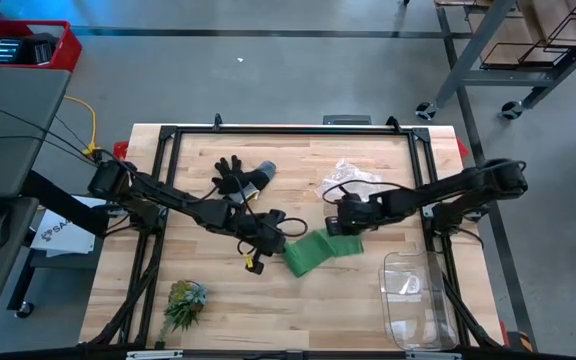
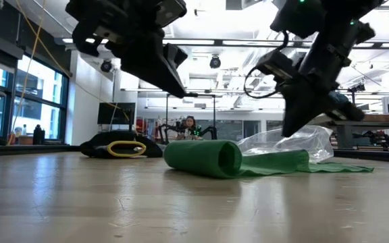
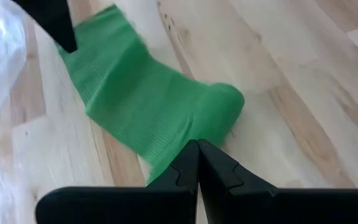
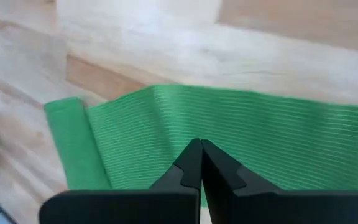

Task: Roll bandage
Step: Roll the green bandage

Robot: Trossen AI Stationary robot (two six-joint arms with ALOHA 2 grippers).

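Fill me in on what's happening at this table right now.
Two dark robot arms are working a soft green fabric bandage on the wooden table. One end is already rolled up, the rest lies flat. The shut left gripper is at the rolled end; the shut right gripper is over the flat strip.

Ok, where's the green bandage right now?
In the high view the bandage lies mid-table, slightly right of centre, partly rolled, between the left gripper and right gripper, near the crumpled clear plastic.
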